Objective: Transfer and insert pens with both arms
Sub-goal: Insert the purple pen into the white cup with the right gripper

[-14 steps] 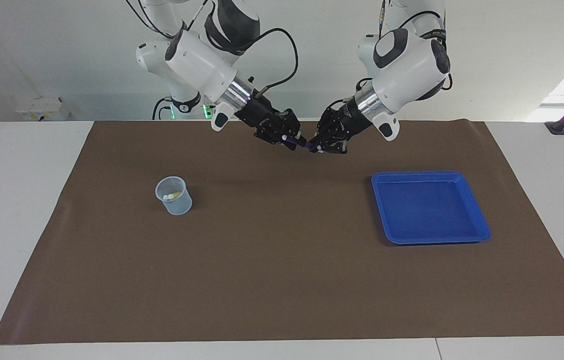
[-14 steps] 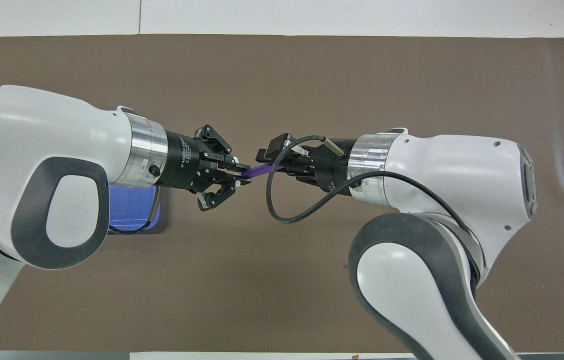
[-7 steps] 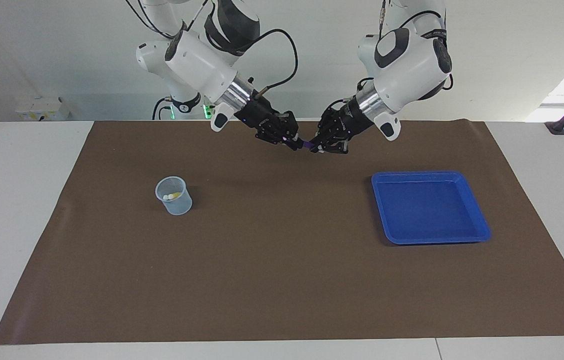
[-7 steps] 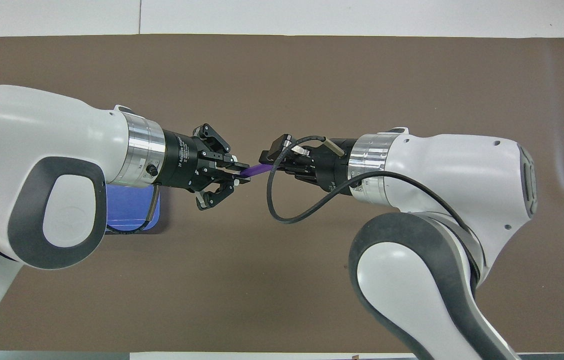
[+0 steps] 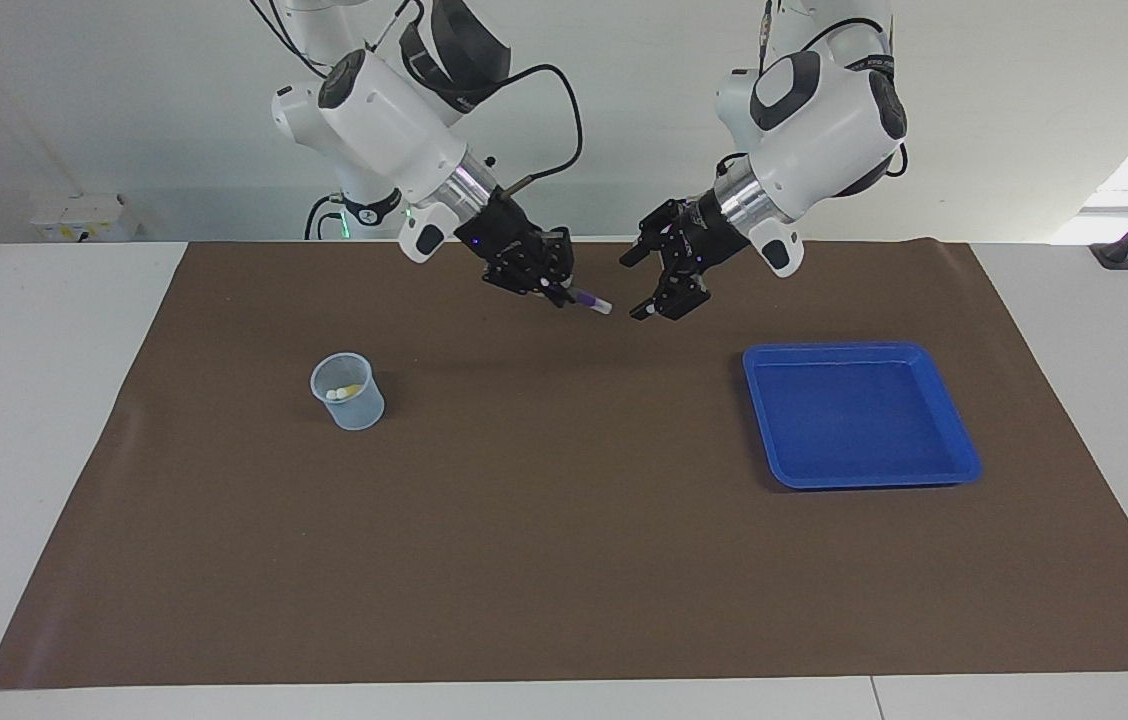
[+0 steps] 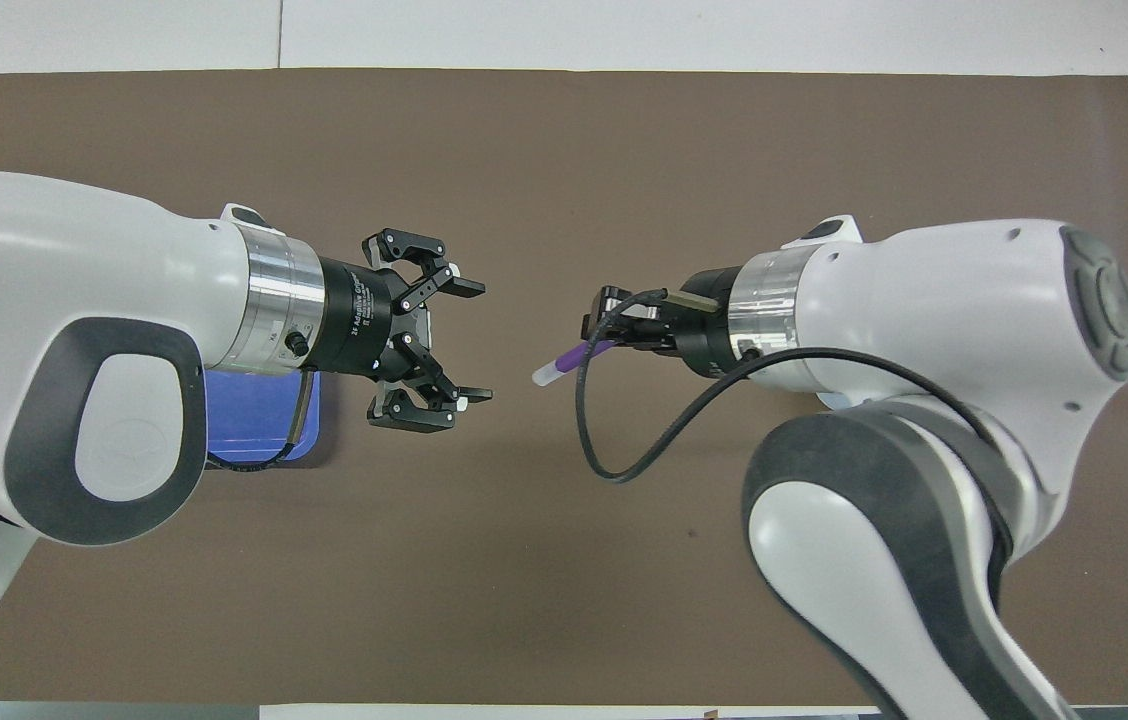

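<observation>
My right gripper (image 5: 556, 289) (image 6: 608, 336) is shut on a purple pen (image 5: 588, 300) (image 6: 565, 361), held up over the mat with its pale cap pointing at the left gripper. The left gripper (image 5: 640, 288) (image 6: 472, 342) hangs open a short gap away from the pen's cap, nothing between its fingers. A clear cup (image 5: 348, 392) stands on the mat toward the right arm's end; a yellow pen (image 5: 352, 389) and pale caps show inside it. The overhead view hides the cup under the right arm.
A blue tray (image 5: 859, 412) (image 6: 254, 415) lies on the brown mat (image 5: 564, 560) toward the left arm's end, partly covered by the left arm in the overhead view. White table borders the mat.
The left gripper has opened and let go of the purple pen, which both grippers held before. The two grippers have drawn apart, the right one keeping the pen.
</observation>
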